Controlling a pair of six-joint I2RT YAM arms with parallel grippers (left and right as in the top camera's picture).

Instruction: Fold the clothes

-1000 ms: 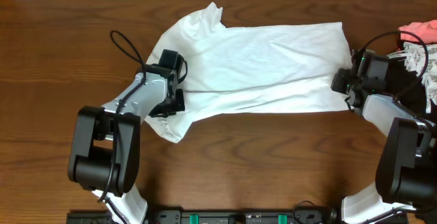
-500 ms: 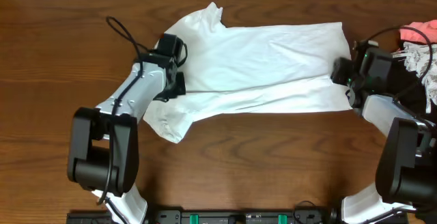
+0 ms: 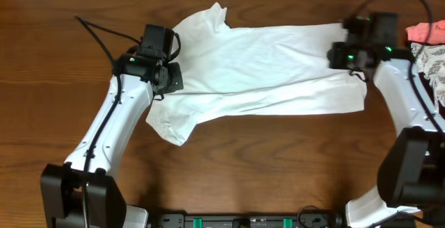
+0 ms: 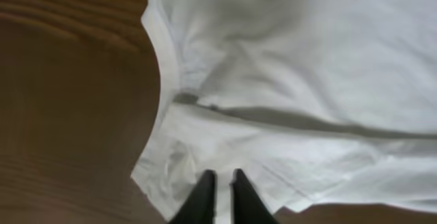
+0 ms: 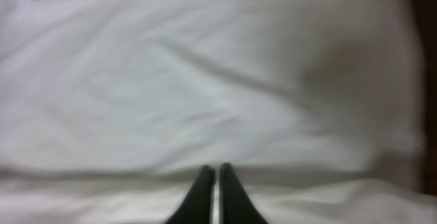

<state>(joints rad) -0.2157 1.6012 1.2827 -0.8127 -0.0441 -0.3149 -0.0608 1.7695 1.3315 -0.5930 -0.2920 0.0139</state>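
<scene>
Bare brown tabletop (image 3: 264,165) lay at 6 o'clock. White T-shirt (image 3: 264,68) was spread mid-tabletop, long axis 9 to 3, with a lengthwise crease and a sleeve flap toward 7. Left fingers (image 3: 167,82) were over its 9 o'clock edge, arm stretched diagonally. They were drawn together well above the cloth. Right fingers (image 3: 339,55) were at the 3 o'clock edge, likewise pressed together above cloth. Pink cloth (image 3: 425,31) and patterned cloth (image 3: 434,61) were heaped at 2 o'clock, beside the right arm.

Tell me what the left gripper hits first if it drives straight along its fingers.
The white T-shirt. The left gripper, shut, points into the cloth near the sleeve, just short of a fold. It is well above the cloth, so it is not touching the cloth now.
</scene>
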